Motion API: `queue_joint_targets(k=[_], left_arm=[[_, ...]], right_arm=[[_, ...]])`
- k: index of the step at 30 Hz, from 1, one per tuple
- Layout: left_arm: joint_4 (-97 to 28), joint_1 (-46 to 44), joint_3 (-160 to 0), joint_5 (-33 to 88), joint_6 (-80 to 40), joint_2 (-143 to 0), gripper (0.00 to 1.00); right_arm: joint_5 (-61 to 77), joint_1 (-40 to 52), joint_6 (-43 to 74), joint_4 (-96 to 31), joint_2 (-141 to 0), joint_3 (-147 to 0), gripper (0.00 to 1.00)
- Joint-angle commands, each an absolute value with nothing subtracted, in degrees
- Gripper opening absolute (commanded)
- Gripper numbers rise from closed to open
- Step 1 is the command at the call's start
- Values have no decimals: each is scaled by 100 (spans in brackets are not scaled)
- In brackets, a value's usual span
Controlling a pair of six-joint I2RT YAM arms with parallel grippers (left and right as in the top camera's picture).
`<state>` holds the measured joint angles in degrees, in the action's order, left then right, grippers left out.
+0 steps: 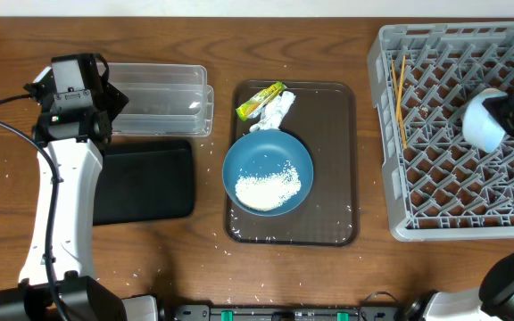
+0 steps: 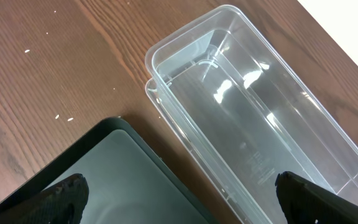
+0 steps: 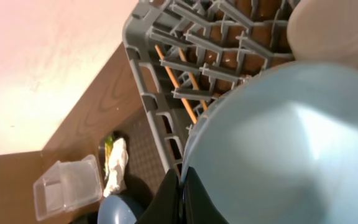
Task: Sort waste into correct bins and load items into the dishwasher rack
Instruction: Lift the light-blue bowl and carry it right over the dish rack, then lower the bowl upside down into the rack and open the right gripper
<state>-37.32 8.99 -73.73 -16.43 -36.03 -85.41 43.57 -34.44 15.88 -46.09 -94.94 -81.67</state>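
I have the right jaws clamped on the rim of the light-blue bowl, held over the dishwasher rack at 3 o'clock on the tabletop. I cannot tell whether it touches the lattice. The chopsticks lie in the rack by its 9 o'clock wall. My left jaws stand wide apart, gripping nothing, above the clear tub at 10 o'clock and the black tray at 9 o'clock. On the central brown serving tray, the dark-blue bowl holds the rice. The wrapper and tissue touch each other at its 12 o'clock.
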Motion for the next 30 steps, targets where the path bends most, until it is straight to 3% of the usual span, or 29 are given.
queue_joint_targets(k=[1, 14, 30], left_arm=[[-3750, 926, -7338, -1653, -3629, -8584, 99], [-3750, 926, -7338, -1653, -3629, -8584, 99], [-3750, 926, -7338, -1653, -3629, -8584, 99]], right_arm=[[5216, -3691, 1584, -4353, -9485, -7889, 1], [6034, -3988, 1844, -3430, -9485, -7142, 1], [4965, -4294, 1420, -4012, -9485, -7140, 2]])
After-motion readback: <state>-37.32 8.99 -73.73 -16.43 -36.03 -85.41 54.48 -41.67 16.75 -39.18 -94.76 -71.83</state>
